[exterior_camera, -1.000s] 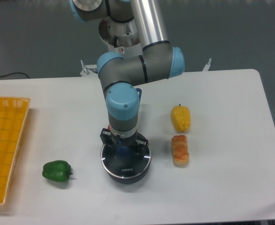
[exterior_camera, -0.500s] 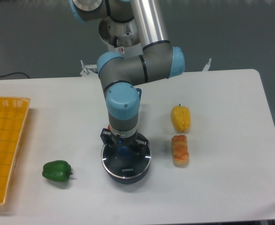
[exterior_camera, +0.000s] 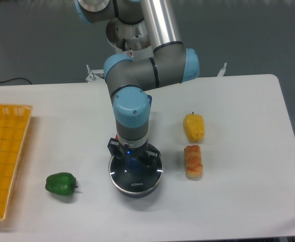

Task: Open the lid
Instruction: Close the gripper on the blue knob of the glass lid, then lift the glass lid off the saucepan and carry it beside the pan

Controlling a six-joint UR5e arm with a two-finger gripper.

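My end effector (exterior_camera: 132, 157) straddles the blue knob (exterior_camera: 132, 161) of the glass lid (exterior_camera: 136, 176), fingers pressed on it; lid sits on the saucepan (exterior_camera: 136, 192), mid-desk (exterior_camera: 238, 201).

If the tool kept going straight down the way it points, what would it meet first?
Most likely the blue knob of the lid: the tool points down with its fingers either side of it. Whether they already touch it is unclear.
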